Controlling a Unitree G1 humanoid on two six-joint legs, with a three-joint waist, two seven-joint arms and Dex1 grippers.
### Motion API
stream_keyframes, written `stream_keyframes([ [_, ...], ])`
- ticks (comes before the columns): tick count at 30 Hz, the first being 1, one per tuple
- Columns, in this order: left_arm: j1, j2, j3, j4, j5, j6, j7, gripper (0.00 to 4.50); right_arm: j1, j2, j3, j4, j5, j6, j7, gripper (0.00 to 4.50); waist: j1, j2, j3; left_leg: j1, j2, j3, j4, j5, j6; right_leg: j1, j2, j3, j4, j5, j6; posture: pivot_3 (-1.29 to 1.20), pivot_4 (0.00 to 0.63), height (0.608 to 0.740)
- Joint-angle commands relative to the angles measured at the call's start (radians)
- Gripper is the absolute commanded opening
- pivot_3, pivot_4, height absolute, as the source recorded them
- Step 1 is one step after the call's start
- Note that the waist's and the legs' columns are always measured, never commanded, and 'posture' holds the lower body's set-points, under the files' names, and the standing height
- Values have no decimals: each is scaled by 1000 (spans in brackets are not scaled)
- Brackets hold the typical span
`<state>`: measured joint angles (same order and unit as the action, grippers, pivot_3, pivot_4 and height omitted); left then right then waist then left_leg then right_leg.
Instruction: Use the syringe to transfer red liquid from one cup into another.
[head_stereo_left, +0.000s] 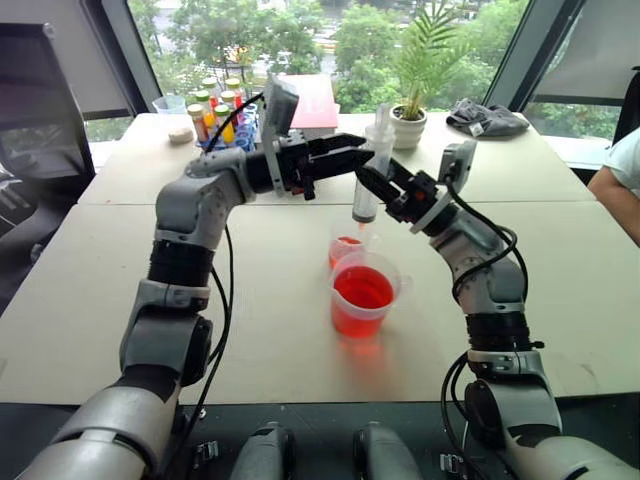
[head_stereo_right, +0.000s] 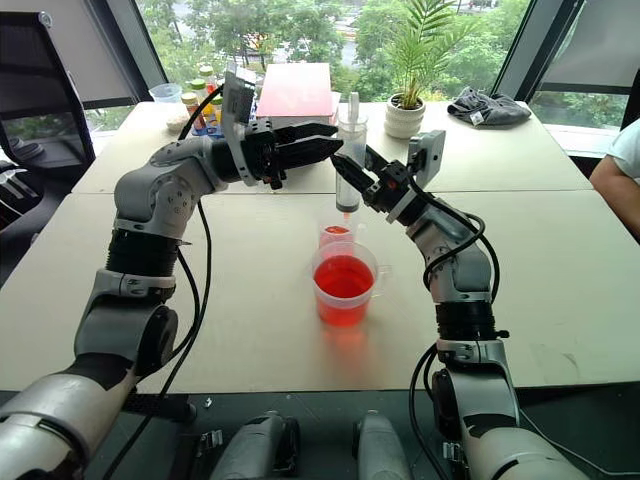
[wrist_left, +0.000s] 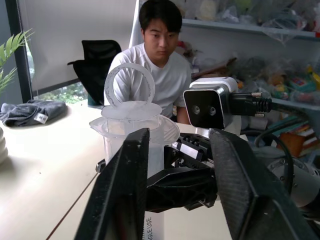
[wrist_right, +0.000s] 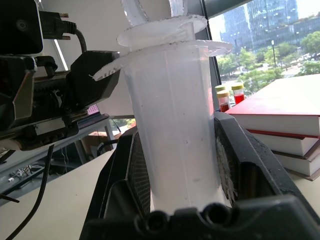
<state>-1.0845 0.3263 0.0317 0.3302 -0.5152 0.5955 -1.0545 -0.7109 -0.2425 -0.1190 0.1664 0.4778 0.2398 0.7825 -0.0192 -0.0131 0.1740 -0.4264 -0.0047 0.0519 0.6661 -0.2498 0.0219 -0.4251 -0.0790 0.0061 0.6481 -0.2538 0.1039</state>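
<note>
My right gripper (head_stereo_left: 374, 188) is shut on the barrel of the syringe (head_stereo_left: 365, 206) and holds it upright, plunger pushed in. Its orange tip hangs just above the smaller clear cup (head_stereo_left: 344, 250), which holds a little red. The larger cup (head_stereo_left: 363, 318) stands just in front, about half full of red liquid (head_stereo_left: 362, 289). My left gripper (head_stereo_left: 358, 155) reaches in from the left at the syringe's top. Its fingers (wrist_left: 122, 190) stand open beside the plunger ring (wrist_left: 129, 82), gripping nothing. In the right wrist view the barrel (wrist_right: 172, 130) sits clamped between black fingers.
At the table's far side are small bottles (head_stereo_left: 215, 112), a red book (head_stereo_left: 312, 100), a potted plant (head_stereo_left: 412, 112) and a grey cloth (head_stereo_left: 487, 120). A person (head_stereo_left: 620, 180) sits at the right edge, also seen as a person (wrist_left: 160, 65) behind the syringe.
</note>
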Motion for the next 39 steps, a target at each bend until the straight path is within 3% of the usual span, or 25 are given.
stream_keyframes([
  [1,-21,34,34,-26,-23,27,10,3890,-39,15,18,-33,20,-17,23,1419,0,0,0,0,0,0,0,0,0,0,0,0,0,0,0,0,150,740],
  [2,-16,47,40,-40,-30,36,9,4420,-39,15,19,-29,19,-17,24,1419,1,0,0,0,0,0,0,0,0,0,0,0,0,0,0,0,150,740],
  [9,111,170,59,-197,-75,114,-4,4473,-101,-33,-28,-75,52,107,-64,1419,1,0,0,0,0,0,0,0,0,0,-1,0,0,0,0,0,150,740],
  [14,218,212,68,-307,-110,163,22,4473,-179,-188,-83,-132,80,381,-203,1419,10,0,0,-1,0,-2,0,0,-1,-1,-6,0,-1,0,-1,0,150,740],
  [16,260,220,68,-350,-125,180,33,4473,-205,-291,-114,-146,122,595,-245,1419,9,0,0,-1,-1,-2,-1,0,-1,-1,-8,0,-2,0,-1,0,150,740],
  [24,344,220,48,-434,-149,188,62,4473,-136,-588,42,-105,38,1038,-275,1419,3,1,0,-1,-1,-1,-5,0,-1,-2,-9,0,-5,-2,-5,0,150,740],
  [28,369,207,53,-458,-174,200,80,4473,-131,-592,85,-15,-15,1130,-312,1419,-1,1,0,-1,-1,1,-5,0,-1,-3,-9,2,-4,-2,-5,0,150,740],
  [37,407,219,57,-533,-214,243,121,4473,-86,-520,98,77,-68,1131,-322,1419,6,1,0,-2,-1,1,-4,0,0,-2,-8,1,-5,-1,-2,0,150,740],
  [39,406,226,64,-540,-228,258,128,4500,-83,-512,85,75,-68,1138,-317,2437,6,1,0,-2,-1,1,-4,0,0,-2,-8,1,-5,-1,-2,0,150,740],
])
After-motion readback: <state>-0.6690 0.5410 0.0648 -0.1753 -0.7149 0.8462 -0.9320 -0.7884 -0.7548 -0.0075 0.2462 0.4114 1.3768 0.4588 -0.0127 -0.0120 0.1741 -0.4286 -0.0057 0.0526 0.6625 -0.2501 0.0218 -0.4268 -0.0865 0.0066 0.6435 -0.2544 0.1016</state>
